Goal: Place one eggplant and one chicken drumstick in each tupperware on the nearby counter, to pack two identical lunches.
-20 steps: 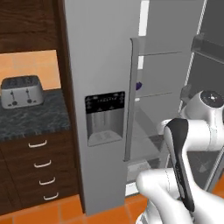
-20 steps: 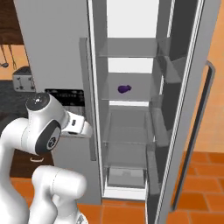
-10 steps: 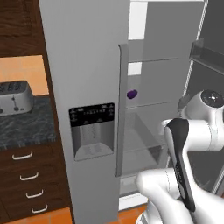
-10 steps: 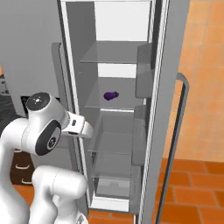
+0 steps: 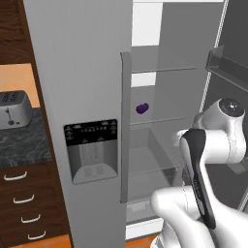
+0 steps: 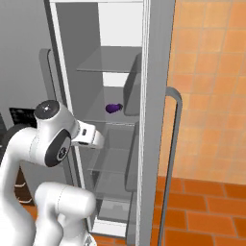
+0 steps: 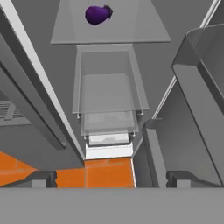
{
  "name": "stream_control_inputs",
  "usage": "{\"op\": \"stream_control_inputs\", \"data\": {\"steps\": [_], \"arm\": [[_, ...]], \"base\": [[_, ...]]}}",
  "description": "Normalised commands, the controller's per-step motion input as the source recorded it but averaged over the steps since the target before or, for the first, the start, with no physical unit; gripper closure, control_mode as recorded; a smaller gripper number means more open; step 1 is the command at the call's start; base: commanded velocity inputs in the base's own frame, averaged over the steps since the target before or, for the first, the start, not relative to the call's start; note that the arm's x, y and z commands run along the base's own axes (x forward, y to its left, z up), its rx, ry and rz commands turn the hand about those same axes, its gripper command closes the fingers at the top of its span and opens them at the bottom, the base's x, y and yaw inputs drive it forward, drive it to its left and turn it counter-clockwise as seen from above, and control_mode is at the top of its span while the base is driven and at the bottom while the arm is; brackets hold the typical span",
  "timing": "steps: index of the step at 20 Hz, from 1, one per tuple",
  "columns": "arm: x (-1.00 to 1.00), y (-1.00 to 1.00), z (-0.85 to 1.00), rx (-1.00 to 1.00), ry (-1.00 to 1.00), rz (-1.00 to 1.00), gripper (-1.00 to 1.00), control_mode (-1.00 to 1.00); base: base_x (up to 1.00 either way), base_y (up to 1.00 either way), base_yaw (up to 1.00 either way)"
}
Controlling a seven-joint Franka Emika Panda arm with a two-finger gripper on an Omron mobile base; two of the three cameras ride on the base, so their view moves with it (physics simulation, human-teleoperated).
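Purple eggplant (image 7: 98,14) lies on a glass fridge shelf (image 7: 131,30); the hand (image 7: 109,178) gapes wide, empty.

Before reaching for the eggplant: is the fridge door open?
Open: the door stands swung aside, baring shelves and the eggplant.

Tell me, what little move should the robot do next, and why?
Probably reach the pincer up and into the open fridge toward the eggplant. The pincer is open and holds nothing, and the purple eggplant lies alone on a glass shelf, still far from the fingertips.
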Motion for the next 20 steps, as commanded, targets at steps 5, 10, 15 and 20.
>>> {"op": "stream_control_inputs", "data": {"steps": [5, 10, 15, 20], "arm": [[0.96, 0.21, 0.0, 0.0, -0.04, 0.0, -1.0, -1.0], [0.96, 0.07, 0.04, 0.01, -0.1, -0.04, -1.0, -1.0], [0.53, -0.01, 0.19, 0.03, 0.0, -0.02, -1.0, -1.0], [0.26, 0.0, 0.02, 0.0, -0.03, 0.07, -1.0, -1.0]], "base": [[0.0, 0.0, 0.0], [0.0, 0.0, 0.0], [0.0, 0.0, 0.0], [0.0, 0.0, 0.0]]}}
